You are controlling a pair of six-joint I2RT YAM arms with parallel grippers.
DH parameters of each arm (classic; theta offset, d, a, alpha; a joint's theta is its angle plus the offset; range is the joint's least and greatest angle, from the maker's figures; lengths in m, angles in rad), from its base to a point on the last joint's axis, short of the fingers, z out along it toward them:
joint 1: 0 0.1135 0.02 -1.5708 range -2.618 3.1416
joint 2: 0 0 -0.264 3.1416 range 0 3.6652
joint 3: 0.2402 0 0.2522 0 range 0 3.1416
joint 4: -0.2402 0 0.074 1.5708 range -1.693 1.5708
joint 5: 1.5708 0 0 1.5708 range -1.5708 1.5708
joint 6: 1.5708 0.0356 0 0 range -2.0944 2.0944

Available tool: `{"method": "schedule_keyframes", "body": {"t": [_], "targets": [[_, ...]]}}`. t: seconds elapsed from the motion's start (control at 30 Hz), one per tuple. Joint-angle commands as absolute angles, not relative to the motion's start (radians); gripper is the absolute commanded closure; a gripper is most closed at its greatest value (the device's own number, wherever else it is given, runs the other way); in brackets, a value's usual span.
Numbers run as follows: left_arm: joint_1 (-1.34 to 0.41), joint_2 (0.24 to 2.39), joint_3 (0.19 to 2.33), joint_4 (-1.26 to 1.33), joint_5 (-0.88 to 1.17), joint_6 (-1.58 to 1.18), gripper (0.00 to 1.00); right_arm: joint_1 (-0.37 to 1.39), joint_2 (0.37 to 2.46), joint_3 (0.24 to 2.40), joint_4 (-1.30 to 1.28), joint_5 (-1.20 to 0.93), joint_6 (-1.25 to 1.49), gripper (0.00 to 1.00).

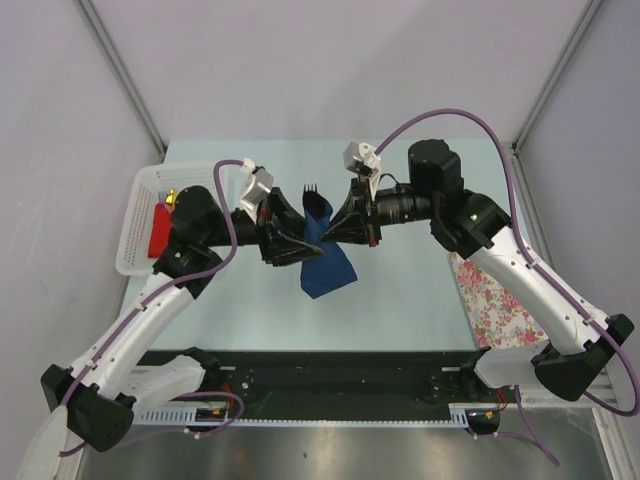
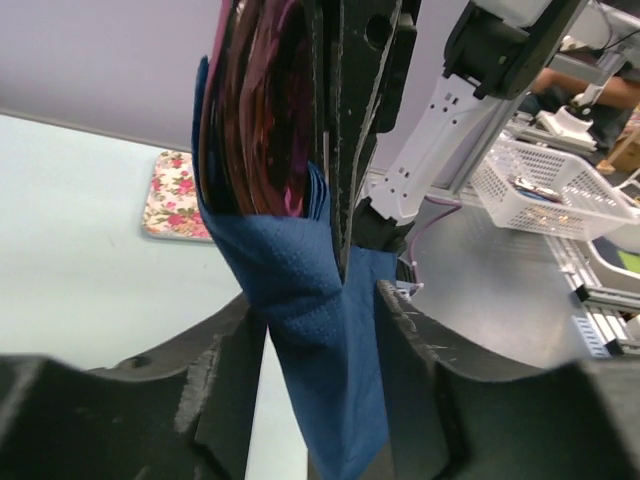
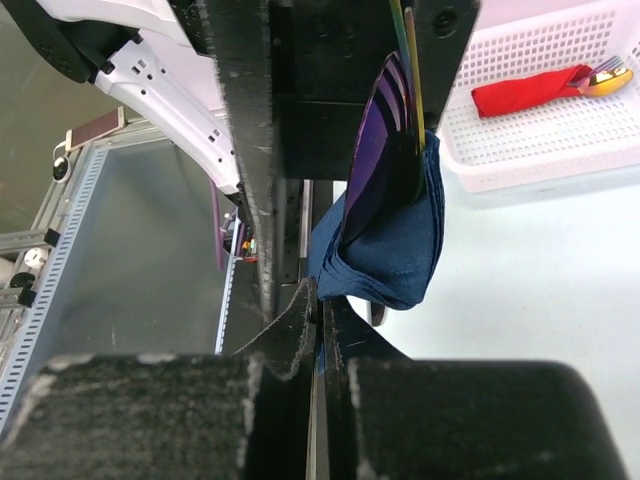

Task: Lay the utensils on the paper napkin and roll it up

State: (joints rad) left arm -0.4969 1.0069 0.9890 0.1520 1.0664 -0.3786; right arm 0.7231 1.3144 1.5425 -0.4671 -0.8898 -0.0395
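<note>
The navy paper napkin [image 1: 326, 264] hangs in the air over the table's middle, folded round the utensils [image 1: 312, 193], whose fork tines stick out at the top. My right gripper [image 1: 342, 228] is shut, pinching the napkin's [image 3: 395, 240] lower fold; the iridescent purple utensils [image 3: 386, 130] stand just above its tips [image 3: 320, 300]. My left gripper [image 1: 298, 244] faces it from the left. Its jaws [image 2: 320, 350] straddle the hanging napkin [image 2: 315, 310], with a gap still showing on one side. The shiny utensils [image 2: 255, 120] rise out of the fold.
A white basket [image 1: 138, 228] at the table's left edge holds a rolled red napkin with a fork and a gold spoon sticking out. A floral cloth [image 1: 495, 300] lies at the right edge, under my right arm. The table's near edge meets a black rail.
</note>
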Motion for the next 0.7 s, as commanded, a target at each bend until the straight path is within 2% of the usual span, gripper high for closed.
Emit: {"method": "schedule_keyframes", "body": {"t": [0.0,0.13,0.17,0.37,0.57,0.67], "targets": [[-0.511,1.014,0.983,0.247,1.043,-0.426,0.54,0.738,1.27,1.551,-0.443,-0.881,-0.066,1.0],[-0.517,1.023,0.979,0.27,1.049,-0.436,0.65,0.739,1.275,1.552,-0.433,-0.881,-0.061,1.0],[-0.517,1.025,0.979,0.279,1.055,-0.434,0.74,0.739,1.275,1.552,-0.431,-0.879,-0.055,1.0],[-0.52,1.032,0.96,0.298,1.1,-0.422,0.99,0.736,1.278,1.555,-0.403,-0.877,-0.034,1.0],[-0.519,1.031,0.947,0.304,1.112,-0.413,1.0,0.716,1.279,1.555,-0.35,-0.884,0.031,1.0],[-0.5,1.029,0.914,0.395,1.121,-0.477,1.0,0.689,1.279,1.555,-0.315,-0.899,0.09,0.91]]}}
